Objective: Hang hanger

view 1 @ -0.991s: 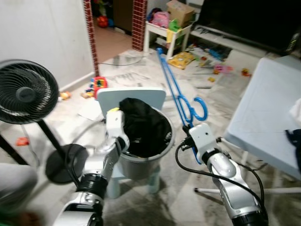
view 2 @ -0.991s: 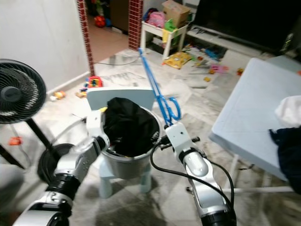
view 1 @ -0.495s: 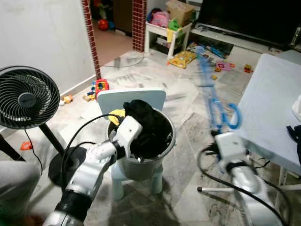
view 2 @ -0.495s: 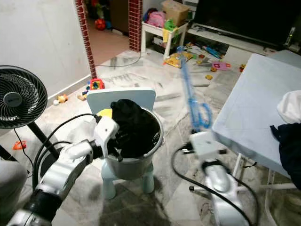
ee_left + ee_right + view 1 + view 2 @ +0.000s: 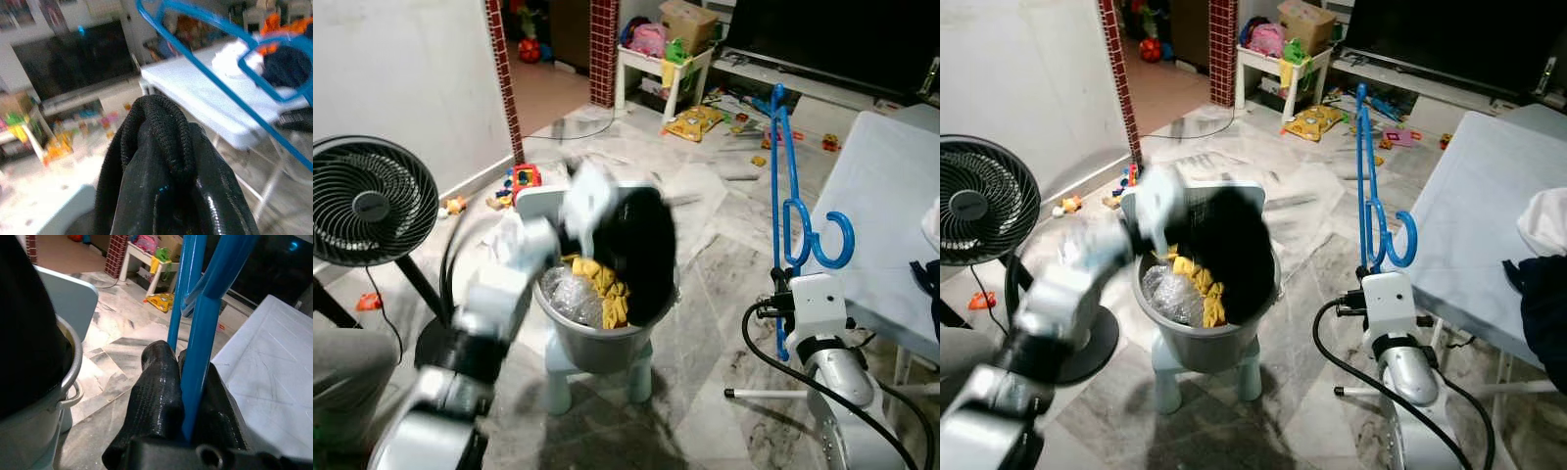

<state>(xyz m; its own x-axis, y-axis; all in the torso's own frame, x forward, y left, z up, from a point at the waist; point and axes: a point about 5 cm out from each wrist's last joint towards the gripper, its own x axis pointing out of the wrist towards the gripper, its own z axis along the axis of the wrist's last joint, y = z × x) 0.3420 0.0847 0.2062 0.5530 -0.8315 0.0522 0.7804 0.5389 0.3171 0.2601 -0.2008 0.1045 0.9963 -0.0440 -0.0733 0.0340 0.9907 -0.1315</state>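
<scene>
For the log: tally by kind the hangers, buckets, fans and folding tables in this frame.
Blue hanger: 1, in the right gripper
Grey bucket: 1
Black fan: 1
Light blue folding table: 1
Total: 4

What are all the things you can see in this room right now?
hanger: one, blue, upright in the right gripper
black garment: one, lifted over the bucket by the left gripper
bucket: one, grey, on a pale chair
yellow clothes: some, inside the bucket
fan: one, black, at the left
table: one, pale blue, at the right
toys: many, mixed colours, on the far floor
left gripper: blurred, above the bucket
right gripper: black fingers shut on the hanger
</scene>
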